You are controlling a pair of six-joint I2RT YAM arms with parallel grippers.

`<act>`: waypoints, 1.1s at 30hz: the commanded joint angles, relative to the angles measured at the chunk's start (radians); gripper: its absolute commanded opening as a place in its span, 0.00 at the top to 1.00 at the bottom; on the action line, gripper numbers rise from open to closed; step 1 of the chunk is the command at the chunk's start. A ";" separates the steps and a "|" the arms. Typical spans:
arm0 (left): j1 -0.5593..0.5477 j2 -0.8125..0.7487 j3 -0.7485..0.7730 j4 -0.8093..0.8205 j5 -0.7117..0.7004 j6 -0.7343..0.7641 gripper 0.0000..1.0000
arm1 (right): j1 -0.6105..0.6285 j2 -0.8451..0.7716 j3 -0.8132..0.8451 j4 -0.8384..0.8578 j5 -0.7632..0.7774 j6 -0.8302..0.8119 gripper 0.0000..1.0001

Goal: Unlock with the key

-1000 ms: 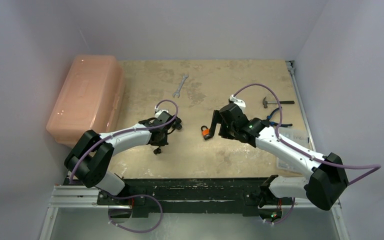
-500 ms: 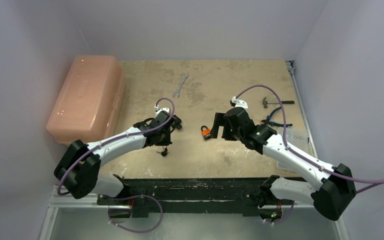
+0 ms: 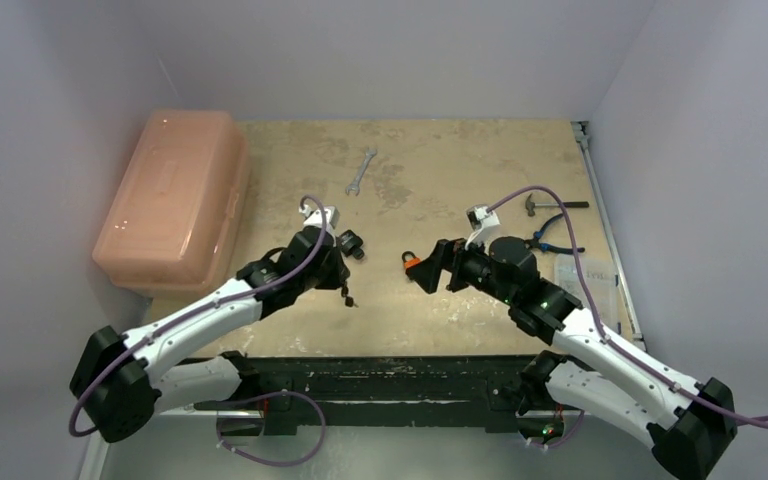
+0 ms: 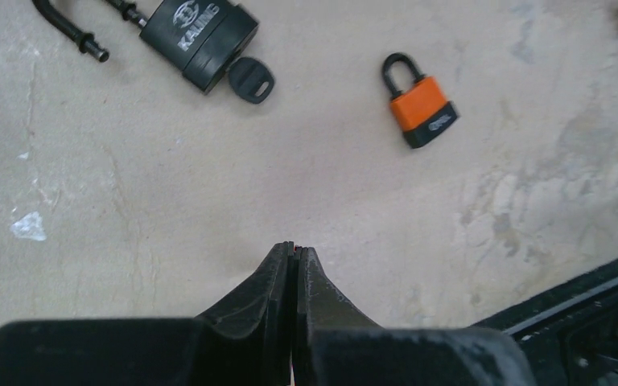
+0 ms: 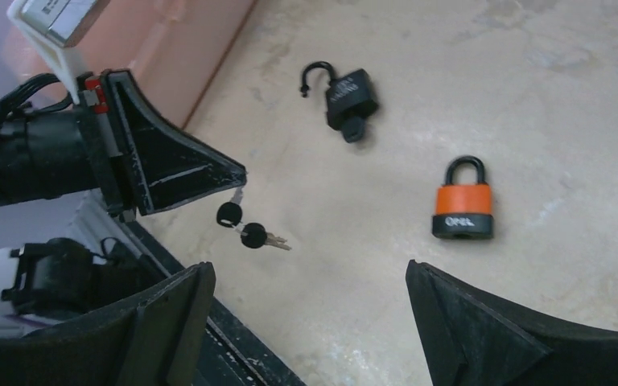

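Reaches in low from both sides: left fingers (image 4: 294, 251) pinched together on two keys (image 5: 245, 229) dangling over the surface (image 3: 440, 160), right fingers (image 3: 432, 268) spread wide and empty. Two padlocks ahead, apart from both: orange padlock (image 5: 463, 205) shut, nearer the right fingers; black padlock (image 5: 348, 96) with shackle open, a third key (image 5: 354, 129) in it.

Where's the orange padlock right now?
Top view: orange padlock on the table centre-right, just left of the open right gripper; the black padlock lies to its left.
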 commanded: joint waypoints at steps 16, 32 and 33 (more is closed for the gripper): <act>-0.004 -0.325 -0.136 0.511 0.239 -0.118 1.00 | -0.002 -0.140 -0.190 0.650 -0.358 0.088 0.02; -0.004 -0.257 -0.225 0.934 0.278 -0.301 1.00 | -0.002 0.030 -0.231 1.004 -0.353 0.253 0.10; -0.004 -0.255 -0.226 0.948 0.276 -0.307 1.00 | -0.003 0.040 -0.227 1.009 -0.352 0.253 0.10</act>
